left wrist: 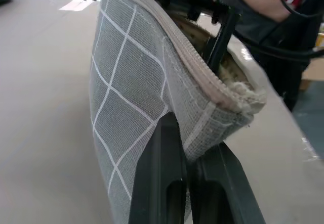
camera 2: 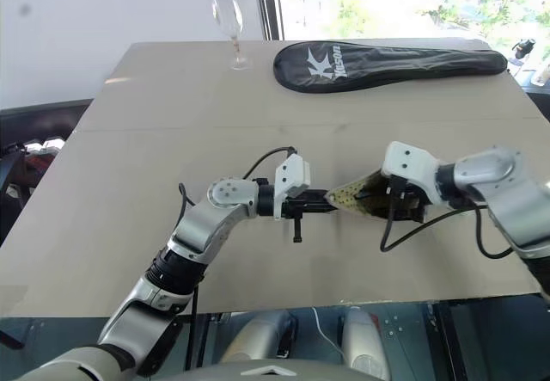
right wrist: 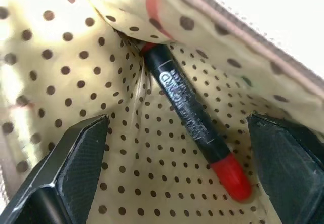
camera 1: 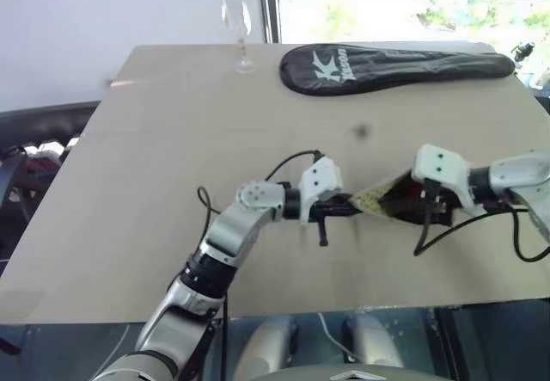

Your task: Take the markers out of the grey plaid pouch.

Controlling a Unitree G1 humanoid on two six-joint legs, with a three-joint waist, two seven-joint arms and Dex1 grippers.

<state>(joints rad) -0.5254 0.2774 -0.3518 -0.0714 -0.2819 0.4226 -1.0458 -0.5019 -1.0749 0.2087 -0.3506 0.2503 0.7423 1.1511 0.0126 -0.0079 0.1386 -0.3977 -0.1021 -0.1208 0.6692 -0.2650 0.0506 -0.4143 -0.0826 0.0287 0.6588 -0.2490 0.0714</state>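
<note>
The grey plaid pouch (camera 1: pixel 376 199) hangs just above the table (camera 1: pixel 172 183), held between my two arms with its mouth gaping. My left gripper (camera 1: pixel 348 205) is shut on the pouch's end corner; in the left wrist view its fingers (left wrist: pixel 162 173) pinch the plaid fabric (left wrist: pixel 126 97) beside the zipper. My right gripper (right wrist: pixel 177 125) is open inside the pouch, over the yellowish dotted lining (right wrist: pixel 61 62). One marker (right wrist: pixel 187 110), with a dark barrel and a red end, lies on the lining between the two spread fingers (right wrist: pixel 81 158), untouched. Any other marker is hidden.
A long black racket cover (camera 1: pixel 395 67) lies along the table's far edge. A wine glass (camera 1: pixel 238 28) stands at the far left of it. The table's front edge (camera 1: pixel 258 308) runs close under my arms. A black cable (camera 1: pixel 425 226) loops below my right wrist.
</note>
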